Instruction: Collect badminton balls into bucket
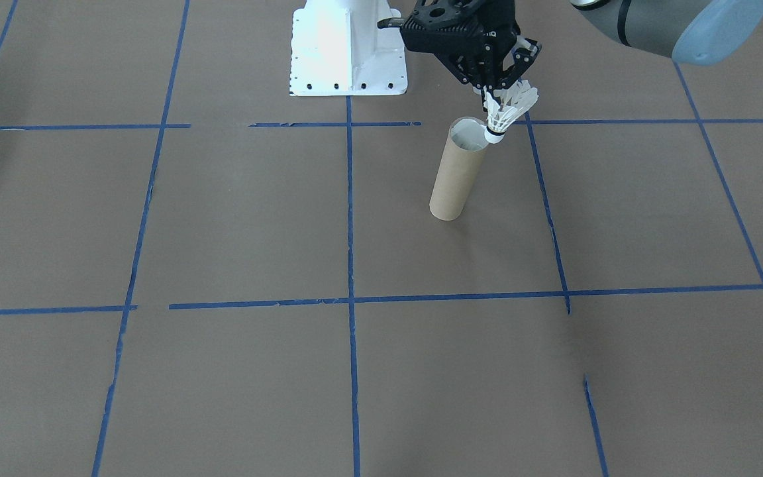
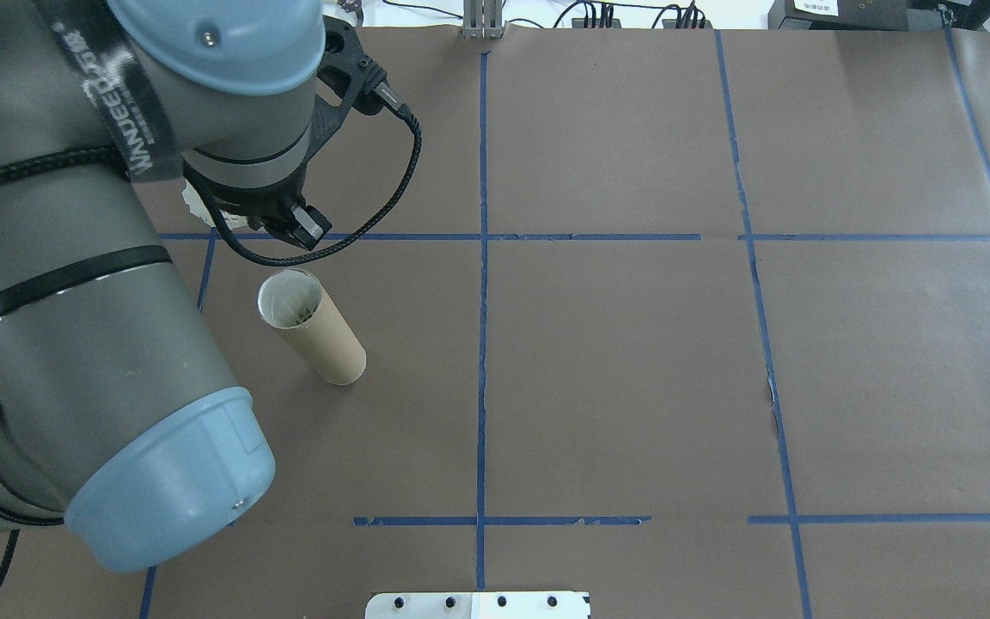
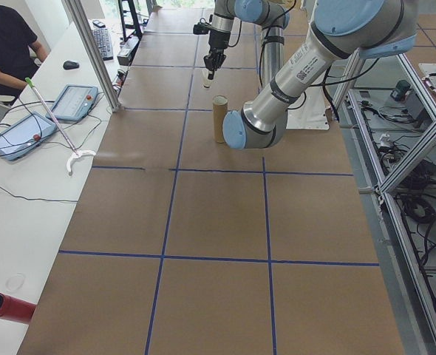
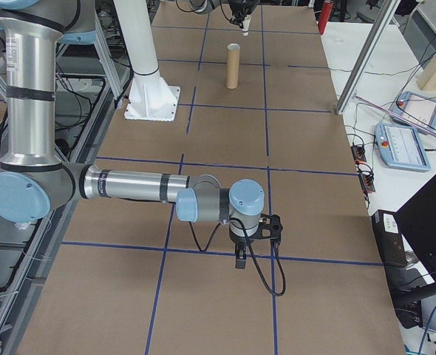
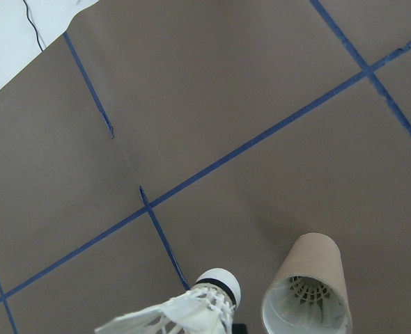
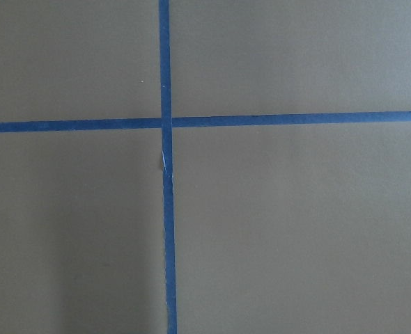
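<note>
Nearest in the front-facing view, brown paper-covered worktop [image 1: 236,232] crossed by blue tape lines [image 1: 351,218]. Farther back, upright cardboard tube [image 1: 457,169], mouth open, white feathers of another shuttlecock visible inside from the left wrist view. Just above and beside its rim, shuttlecock [image 1: 507,109], cork tip down, feathers pinched in left hand [image 1: 497,93]. Behind, white pedestal base [image 1: 347,50]. Right hand [image 4: 242,259] seen only in the side view, high over bare worktop; grip state cannot be told. Partial lettering on the left arm's cable strap, not clearly readable.
</note>
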Controlling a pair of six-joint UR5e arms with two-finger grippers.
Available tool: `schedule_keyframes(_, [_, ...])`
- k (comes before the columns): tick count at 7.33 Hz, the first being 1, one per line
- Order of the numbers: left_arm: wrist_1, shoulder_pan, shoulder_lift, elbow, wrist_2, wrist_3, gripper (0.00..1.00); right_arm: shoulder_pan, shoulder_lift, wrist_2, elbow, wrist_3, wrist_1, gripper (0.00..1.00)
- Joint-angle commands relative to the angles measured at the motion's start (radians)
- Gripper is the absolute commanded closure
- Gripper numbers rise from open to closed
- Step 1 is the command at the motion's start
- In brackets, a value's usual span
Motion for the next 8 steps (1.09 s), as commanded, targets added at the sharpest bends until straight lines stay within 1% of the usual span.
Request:
schedule_keyframes(1, [0.002,0.004,-0.006,0.056,0.004,0.084,1.0,0.0,0.0,0.0,-0.001,0.0,0.0,0.0])
schedule_keyframes(4, [-0.004,0.026,0.003,0.07,-0.007,0.106,1.0,0.0,0.0,0.0,0.0,0.0,0.0,0.0])
schedule_keyframes(6, [-0.001,0.063,0.005,0.056,-0.01,0.104,1.0,0.0,0.0,0.0,-0.001,0.0,0.0,0.0])
schedule_keyframes(8, [0.0,0.064,0.005,0.055,-0.01,0.104,1.0,0.0,0.0,0.0,-0.001,0.0,0.0,0.0])
